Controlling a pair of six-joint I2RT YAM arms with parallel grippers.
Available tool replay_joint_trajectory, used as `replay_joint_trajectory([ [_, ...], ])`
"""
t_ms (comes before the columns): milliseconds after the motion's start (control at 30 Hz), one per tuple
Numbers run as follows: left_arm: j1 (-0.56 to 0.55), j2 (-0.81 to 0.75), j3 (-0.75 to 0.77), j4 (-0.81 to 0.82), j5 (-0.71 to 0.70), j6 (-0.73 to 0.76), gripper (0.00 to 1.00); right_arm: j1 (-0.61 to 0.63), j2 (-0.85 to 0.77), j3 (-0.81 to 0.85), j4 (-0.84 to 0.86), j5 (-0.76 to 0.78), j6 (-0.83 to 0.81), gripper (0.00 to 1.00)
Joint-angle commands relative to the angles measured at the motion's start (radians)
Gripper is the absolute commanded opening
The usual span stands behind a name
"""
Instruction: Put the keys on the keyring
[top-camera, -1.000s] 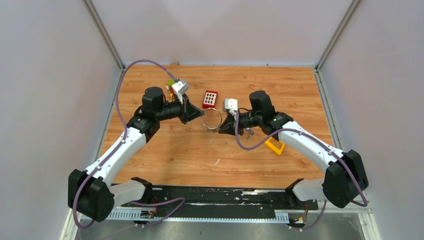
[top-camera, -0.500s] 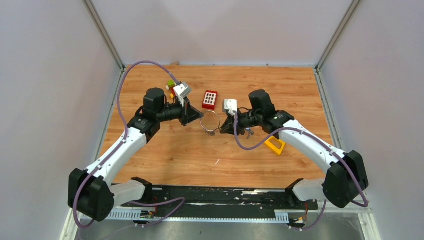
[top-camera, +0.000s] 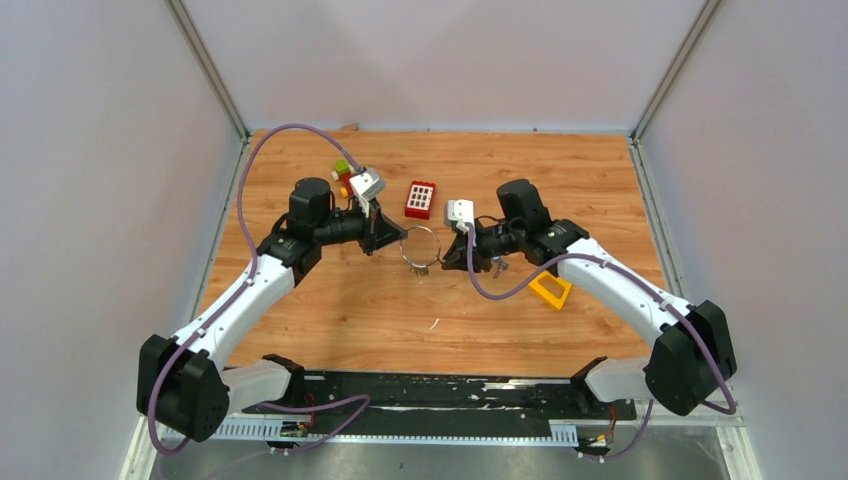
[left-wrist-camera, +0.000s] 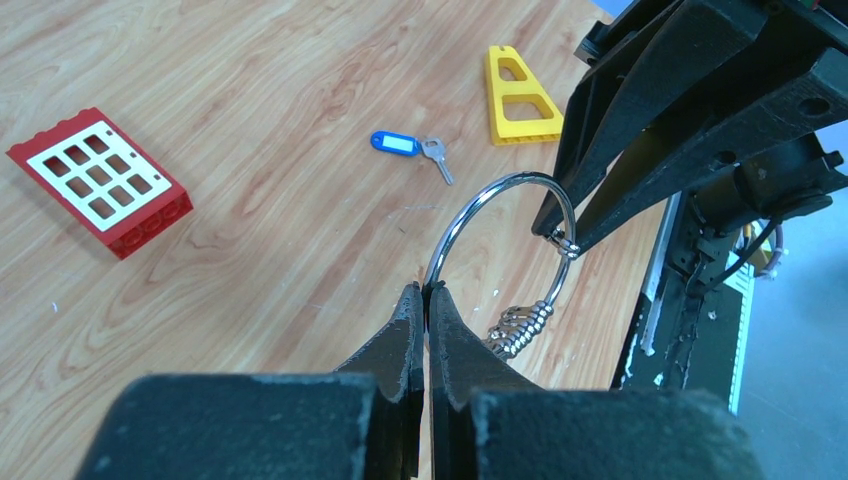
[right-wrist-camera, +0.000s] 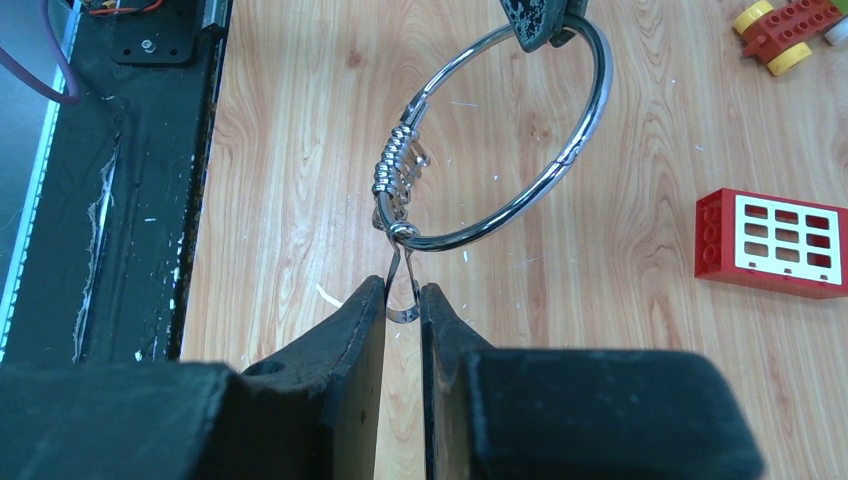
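Left gripper (left-wrist-camera: 425, 292) pinches the keyring (left-wrist-camera: 452, 228); right gripper (right-wrist-camera: 403, 298) pinches its clip (right-wrist-camera: 400, 318). Held between them: thin, round, silver wire.

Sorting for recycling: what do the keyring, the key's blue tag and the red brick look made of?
Keyring: polished silver metal, going by its mirror-like glints. Blue tag: probably glossy plastic, with a pale label window. Red brick: moulded plastic, judging by its studded edge and even, slightly shiny colour.
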Motion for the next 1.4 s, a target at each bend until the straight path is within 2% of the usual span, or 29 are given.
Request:
replay_joint_trajectory([
  [0,-0.003,-0.007,-0.011,0.063,0.038,-0.013,0.0,0.005,0.009,0.048,0.008,-0.027,-0.012,0.07],
  [133,-0.003,-0.013,-0.017,0.073,0.043,-0.023,0.0,0.003,0.014,0.051,0.009,-0.028,-0.006,0.12],
  [467,-0.003,-0.011,-0.026,0.079,0.047,-0.032,0.0,0.005,0.015,0.051,0.013,-0.038,-0.001,0.16],
  [700,-0.003,-0.012,-0.031,0.079,0.049,-0.038,0.0,0.005,0.016,0.053,0.013,-0.042,0.001,0.24],
  [767,-0.003,-0.014,-0.032,0.079,0.049,-0.038,0.0,0.006,0.016,0.053,0.015,-0.041,0.003,0.23],
  [900,-0.003,-0.014,-0.033,0.102,0.048,-0.041,0.0,0.006,0.022,0.056,0.017,-0.047,0.008,0.07],
  [967,-0.003,-0.014,-0.034,0.107,0.049,-0.045,0.0,0.005,0.027,0.056,0.017,-0.049,0.013,0.07],
  [1167,-0.003,-0.011,-0.034,0.142,0.074,-0.091,0.0,0.006,0.057,0.032,0.058,-0.111,0.036,0.41],
  [1267,-0.003,-0.007,-0.039,0.183,0.104,-0.127,0.0,0.007,0.078,0.032,0.078,-0.152,0.047,0.45],
  [1367,-0.003,-0.014,-0.055,0.232,0.123,-0.156,0.0,0.007,0.088,0.033,0.098,-0.187,0.064,0.43],
])
